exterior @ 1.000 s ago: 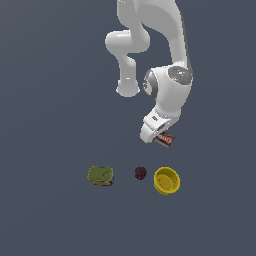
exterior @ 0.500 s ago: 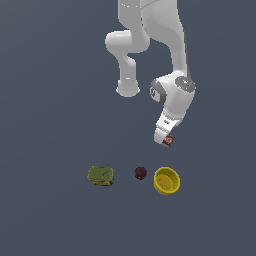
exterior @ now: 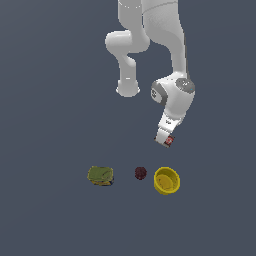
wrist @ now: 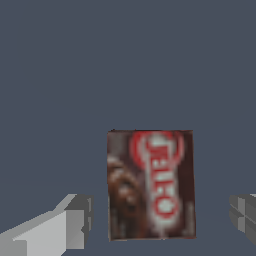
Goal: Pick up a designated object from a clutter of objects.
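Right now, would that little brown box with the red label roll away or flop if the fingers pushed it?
Probably neither. The brown box looks flat-faced with straight edges, so it likely slides, not rolls. Its crisp corners suggest stiff card, probably light.

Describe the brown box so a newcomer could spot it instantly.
Follow the white arm down to its pincer; the brown box lies right beneath it, above the yellow bowl in the exterior view. It alone is flat, rectangular and carries a red-and-white label.

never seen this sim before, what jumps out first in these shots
The white Panda arm reaches down, its gripper right at a small brown-and-red box, which lies between open fingers in the wrist view. Nearer the camera sit an olive-green packet, a maroon ball and a yellow bowl.
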Action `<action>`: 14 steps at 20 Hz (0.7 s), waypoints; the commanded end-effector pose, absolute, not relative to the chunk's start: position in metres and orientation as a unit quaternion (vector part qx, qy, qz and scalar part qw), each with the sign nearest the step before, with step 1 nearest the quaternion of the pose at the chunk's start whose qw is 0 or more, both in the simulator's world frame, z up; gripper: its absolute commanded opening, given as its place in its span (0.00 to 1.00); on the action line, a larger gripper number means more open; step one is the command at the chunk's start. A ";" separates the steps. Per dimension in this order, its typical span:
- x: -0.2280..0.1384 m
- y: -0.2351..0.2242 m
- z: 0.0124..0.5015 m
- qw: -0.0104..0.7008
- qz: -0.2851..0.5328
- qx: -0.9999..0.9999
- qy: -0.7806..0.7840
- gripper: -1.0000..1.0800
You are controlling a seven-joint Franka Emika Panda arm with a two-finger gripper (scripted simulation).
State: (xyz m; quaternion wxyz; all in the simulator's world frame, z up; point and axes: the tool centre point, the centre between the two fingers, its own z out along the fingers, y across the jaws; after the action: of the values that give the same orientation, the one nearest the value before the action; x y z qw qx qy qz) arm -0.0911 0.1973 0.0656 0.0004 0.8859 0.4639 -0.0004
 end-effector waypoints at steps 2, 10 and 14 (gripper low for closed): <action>-0.092 0.197 0.059 0.000 -0.001 0.886 0.464 0.96; -0.093 0.197 0.026 0.000 0.000 0.885 0.466 0.96; -0.093 0.198 0.018 0.000 0.000 0.885 0.466 0.96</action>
State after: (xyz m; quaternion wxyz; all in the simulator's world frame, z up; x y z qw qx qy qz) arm -0.0932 0.1976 0.0206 0.0000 0.8847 0.4662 -0.0007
